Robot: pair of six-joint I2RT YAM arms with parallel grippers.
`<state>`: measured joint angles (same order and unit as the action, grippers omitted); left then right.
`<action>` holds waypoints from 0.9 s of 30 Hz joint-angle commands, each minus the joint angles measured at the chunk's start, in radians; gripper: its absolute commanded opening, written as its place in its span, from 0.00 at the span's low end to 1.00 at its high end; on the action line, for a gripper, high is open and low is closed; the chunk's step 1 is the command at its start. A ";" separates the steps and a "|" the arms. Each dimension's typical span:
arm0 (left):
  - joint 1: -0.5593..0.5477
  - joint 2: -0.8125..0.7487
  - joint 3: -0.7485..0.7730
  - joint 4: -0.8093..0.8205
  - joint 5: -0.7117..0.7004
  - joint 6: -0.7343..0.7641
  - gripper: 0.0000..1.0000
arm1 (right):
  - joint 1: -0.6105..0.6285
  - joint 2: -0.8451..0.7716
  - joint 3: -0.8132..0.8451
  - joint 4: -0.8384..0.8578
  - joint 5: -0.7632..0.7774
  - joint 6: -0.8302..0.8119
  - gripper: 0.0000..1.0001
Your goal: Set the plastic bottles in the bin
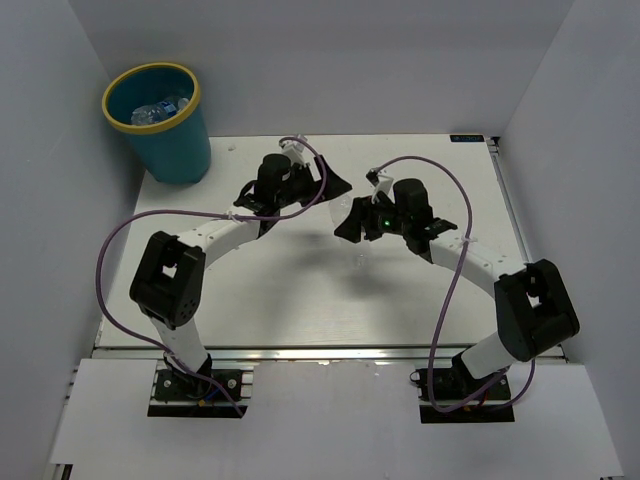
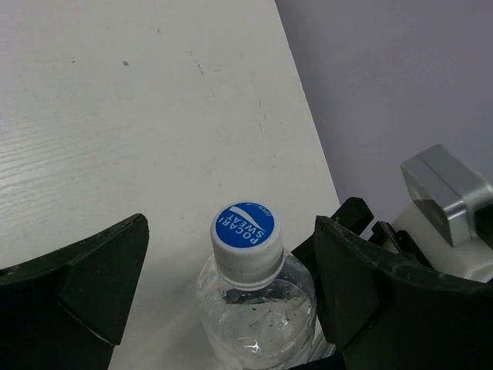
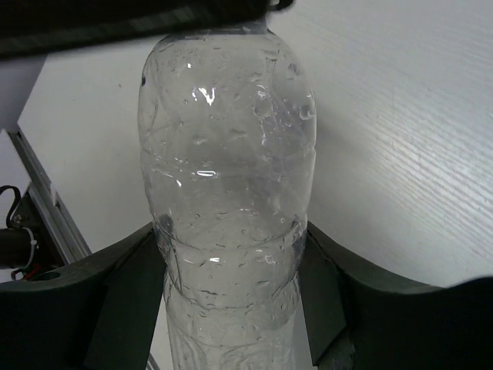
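The right tool [image 3: 231, 266] clamps the clear bottle [image 3: 227, 177] over mid-surface [image 1: 300, 300], its long axis pointing at the left tool [image 2: 227, 243], whose wide-spread jaws flank the cap [image 2: 246, 230]; the left arm sits nearer the bin [image 1: 178, 150].

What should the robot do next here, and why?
Probably close the left gripper on the bottle just below its cap. It stands open on either side of the cap, while the right gripper clamps the bottle lower down. The bin stands at the far left, so a handover to the left looks likely.
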<state>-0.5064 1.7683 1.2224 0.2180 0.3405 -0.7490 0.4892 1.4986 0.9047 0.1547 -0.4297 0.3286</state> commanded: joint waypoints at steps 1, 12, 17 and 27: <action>-0.020 -0.004 0.005 0.026 0.017 0.002 0.94 | 0.014 0.012 0.074 0.062 -0.049 -0.026 0.25; -0.021 -0.050 0.034 -0.071 -0.107 0.057 0.00 | 0.020 0.019 0.097 0.014 0.014 -0.013 0.70; 0.018 -0.040 0.173 -0.250 -0.292 0.175 0.00 | 0.020 -0.064 0.103 -0.049 0.045 -0.011 0.89; 0.429 -0.001 0.649 -0.333 -0.486 0.229 0.00 | 0.014 -0.279 0.037 -0.187 0.270 -0.039 0.89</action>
<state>-0.1528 1.8118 1.7786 -0.0975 -0.0063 -0.5827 0.5079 1.2442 0.9592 0.0341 -0.2600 0.3183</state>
